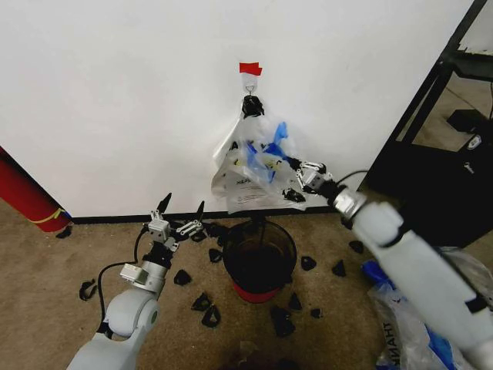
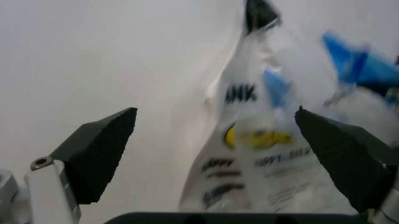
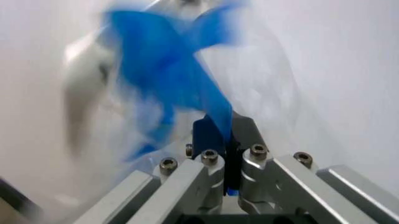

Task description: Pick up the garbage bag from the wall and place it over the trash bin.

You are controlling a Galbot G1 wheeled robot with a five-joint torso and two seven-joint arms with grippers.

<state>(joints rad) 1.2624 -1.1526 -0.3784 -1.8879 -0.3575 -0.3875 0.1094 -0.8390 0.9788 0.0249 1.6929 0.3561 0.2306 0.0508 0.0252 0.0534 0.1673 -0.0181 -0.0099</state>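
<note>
Your left hand is hovering low by the wall, fingers spread wide and gripping nothing, just left of the one black bin, whose red base is partly hidden by its rim. Above the bin, one garbage bag is hanging from the hook; its print is crumpled and hard to read. Your right hand is pinching the bag's blue handle.

The garbage bag is thin, glossy, crinkled plastic against the smooth matt wall, above rough carpet.
</note>
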